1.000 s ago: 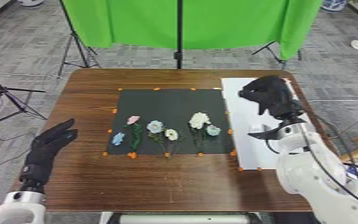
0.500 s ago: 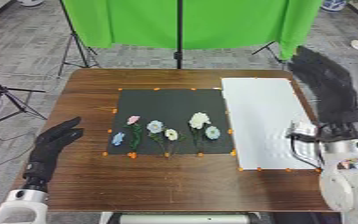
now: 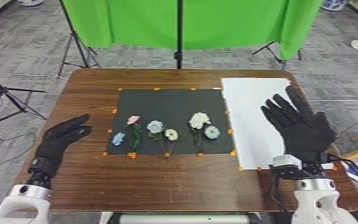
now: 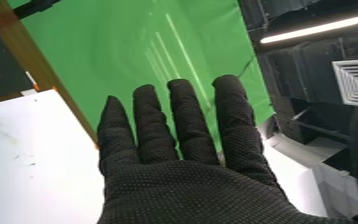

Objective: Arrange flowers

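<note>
Has a black-gloved left hand and a finely dotted, black-gloved right hand, rounded white arms, and black cables on the right side.

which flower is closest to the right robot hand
The pale blue flower at the row's right end, beside the big white flower; the others lie farther left.

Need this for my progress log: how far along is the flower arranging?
It looks close to done: blooms lie in a loose row on the dark mat, from the blue flower to the pale blue flower. Nothing seems in hand: the left robot hand and right robot hand are both open. If that row is the goal, perhaps only straightening stems is left.
</note>
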You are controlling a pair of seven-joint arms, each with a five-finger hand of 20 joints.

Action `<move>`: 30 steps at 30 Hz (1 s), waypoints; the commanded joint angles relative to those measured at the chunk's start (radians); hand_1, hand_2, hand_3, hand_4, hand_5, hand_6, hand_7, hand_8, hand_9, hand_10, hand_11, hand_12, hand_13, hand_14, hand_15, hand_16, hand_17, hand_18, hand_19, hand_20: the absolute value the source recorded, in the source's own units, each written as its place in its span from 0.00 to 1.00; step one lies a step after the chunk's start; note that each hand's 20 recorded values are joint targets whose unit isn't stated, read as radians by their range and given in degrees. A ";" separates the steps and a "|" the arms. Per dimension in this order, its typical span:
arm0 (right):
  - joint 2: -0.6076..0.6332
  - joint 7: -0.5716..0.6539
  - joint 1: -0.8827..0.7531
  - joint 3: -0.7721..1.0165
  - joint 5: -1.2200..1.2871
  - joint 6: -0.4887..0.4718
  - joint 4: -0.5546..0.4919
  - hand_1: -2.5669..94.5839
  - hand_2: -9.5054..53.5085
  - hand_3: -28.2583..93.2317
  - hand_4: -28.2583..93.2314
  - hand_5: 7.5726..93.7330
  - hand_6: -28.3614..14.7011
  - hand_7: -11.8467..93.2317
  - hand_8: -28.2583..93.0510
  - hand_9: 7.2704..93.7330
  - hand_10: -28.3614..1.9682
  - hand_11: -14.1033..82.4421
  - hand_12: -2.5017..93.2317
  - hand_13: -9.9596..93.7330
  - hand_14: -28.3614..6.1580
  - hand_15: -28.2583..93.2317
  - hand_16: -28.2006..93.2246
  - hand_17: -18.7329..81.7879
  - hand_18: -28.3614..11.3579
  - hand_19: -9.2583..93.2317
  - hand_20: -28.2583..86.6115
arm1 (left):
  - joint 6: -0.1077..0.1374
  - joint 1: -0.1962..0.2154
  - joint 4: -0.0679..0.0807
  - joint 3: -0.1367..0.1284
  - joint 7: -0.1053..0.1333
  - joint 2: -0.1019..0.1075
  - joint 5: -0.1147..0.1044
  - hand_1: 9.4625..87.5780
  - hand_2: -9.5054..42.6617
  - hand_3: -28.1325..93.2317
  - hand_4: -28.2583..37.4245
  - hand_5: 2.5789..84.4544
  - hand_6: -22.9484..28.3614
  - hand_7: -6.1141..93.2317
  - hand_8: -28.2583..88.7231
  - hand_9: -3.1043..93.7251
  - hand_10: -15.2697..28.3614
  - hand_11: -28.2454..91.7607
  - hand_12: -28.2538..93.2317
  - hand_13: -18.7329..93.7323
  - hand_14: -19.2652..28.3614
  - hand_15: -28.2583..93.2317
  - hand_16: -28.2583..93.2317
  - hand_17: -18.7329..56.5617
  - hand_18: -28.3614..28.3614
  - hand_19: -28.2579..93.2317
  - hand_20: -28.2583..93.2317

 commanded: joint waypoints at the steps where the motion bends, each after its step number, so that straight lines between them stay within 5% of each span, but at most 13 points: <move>1: -0.001 -0.008 -0.024 0.000 0.008 -0.025 -0.007 0.08 0.00 0.77 0.00 0.34 0.65 0.20 0.17 0.35 0.46 0.18 0.17 0.36 0.38 0.28 0.42 0.31 0.31 0.18 0.46 | -0.004 0.015 -0.014 -0.005 -0.003 -0.024 0.018 0.32 0.31 0.79 0.27 0.51 0.52 0.17 0.19 0.51 0.68 0.41 0.33 0.48 0.79 0.40 0.23 0.32 0.75 0.36 0.36; 4: -0.002 -0.010 -0.019 0.000 -0.004 -0.026 -0.010 0.16 0.00 0.63 0.00 0.33 0.65 0.19 0.18 0.34 0.47 0.18 0.17 0.35 0.37 0.28 0.42 0.30 0.29 0.17 0.45 | -0.007 0.008 -0.012 0.001 -0.004 -0.021 0.021 0.32 0.30 0.79 0.27 0.51 0.52 0.17 0.19 0.51 0.68 0.41 0.33 0.48 0.78 0.40 0.23 0.32 0.75 0.36 0.36; 7: 0.004 -0.023 -0.011 -0.009 -0.009 0.020 -0.018 0.10 0.00 0.78 0.00 0.32 0.65 0.20 0.18 0.34 0.47 0.18 0.17 0.36 0.38 0.28 0.42 0.31 0.29 0.18 0.45 | -0.014 -0.005 -0.006 0.009 -0.004 -0.017 0.025 0.32 0.30 0.79 0.27 0.51 0.52 0.17 0.19 0.51 0.68 0.41 0.33 0.48 0.79 0.40 0.23 0.32 0.75 0.35 0.36; 9: 0.008 0.019 -0.012 -0.011 -0.025 0.092 -0.041 0.15 0.00 0.82 0.00 0.33 0.67 0.22 0.17 0.39 0.48 0.19 0.17 0.41 0.41 0.29 0.41 0.34 0.30 0.18 0.46 | -0.017 -0.006 -0.005 0.008 -0.005 -0.018 0.028 0.32 0.30 0.79 0.26 0.51 0.52 0.17 0.19 0.51 0.68 0.41 0.33 0.48 0.79 0.40 0.23 0.32 0.75 0.35 0.36; 12: 0.015 0.030 -0.008 -0.013 -0.075 0.129 -0.047 0.28 0.21 0.78 0.00 0.40 0.69 0.26 0.15 0.50 0.51 0.21 0.17 0.49 0.46 0.34 0.38 0.38 0.33 0.20 0.47 | -0.012 -0.002 -0.006 0.009 -0.002 -0.020 0.028 0.32 0.30 0.79 0.26 0.51 0.52 0.17 0.19 0.51 0.68 0.41 0.33 0.48 0.79 0.40 0.23 0.32 0.75 0.35 0.36; 16: 0.018 0.042 0.003 -0.024 -0.077 0.165 -0.053 0.36 0.36 0.71 0.00 0.49 0.71 0.29 0.14 0.60 0.55 0.23 0.17 0.56 0.51 0.37 0.36 0.40 0.36 0.20 0.48 | -0.011 0.003 -0.008 0.006 -0.001 -0.025 0.029 0.32 0.30 0.79 0.26 0.51 0.52 0.17 0.19 0.51 0.68 0.41 0.33 0.48 0.79 0.40 0.23 0.32 0.75 0.35 0.36; 20: 0.013 0.038 0.007 -0.031 -0.083 0.155 -0.047 0.39 0.38 0.67 0.00 0.54 0.75 0.31 0.13 0.64 0.57 0.24 0.17 0.58 0.52 0.38 0.36 0.41 0.38 0.20 0.49 | -0.006 0.014 -0.012 0.001 -0.002 -0.030 0.023 0.32 0.30 0.78 0.25 0.51 0.52 0.17 0.19 0.51 0.68 0.41 0.33 0.49 0.78 0.40 0.23 0.32 0.75 0.35 0.36; 22: 0.010 0.031 -0.002 -0.030 -0.073 0.146 -0.047 0.38 0.28 0.64 0.00 0.54 0.75 0.32 0.13 0.64 0.57 0.24 0.17 0.58 0.50 0.38 0.36 0.41 0.37 0.21 0.50 | -0.007 0.016 -0.012 0.001 -0.004 -0.030 0.021 0.31 0.31 0.78 0.24 0.51 0.52 0.17 0.19 0.51 0.68 0.41 0.33 0.49 0.79 0.40 0.23 0.32 0.75 0.35 0.36; 25: 0.005 0.024 -0.011 -0.033 -0.051 0.163 -0.049 0.43 0.16 0.51 0.02 0.54 0.74 0.32 0.13 0.64 0.57 0.24 0.18 0.58 0.50 0.38 0.37 0.40 0.36 0.23 0.51 | -0.013 0.011 -0.009 0.002 -0.010 -0.029 0.021 0.31 0.31 0.77 0.23 0.52 0.52 0.17 0.19 0.51 0.68 0.41 0.33 0.49 0.79 0.40 0.23 0.32 0.75 0.35 0.36; 30: 0.002 0.016 -0.016 -0.021 -0.033 0.148 -0.047 0.49 0.11 0.07 0.18 0.54 0.73 0.32 0.14 0.63 0.58 0.24 0.19 0.58 0.51 0.38 0.39 0.40 0.36 0.22 0.52 | -0.005 0.011 -0.011 -0.001 -0.010 -0.028 0.016 0.29 0.33 0.76 0.19 0.52 0.52 0.17 0.19 0.51 0.68 0.41 0.33 0.48 0.79 0.40 0.23 0.32 0.75 0.35 0.36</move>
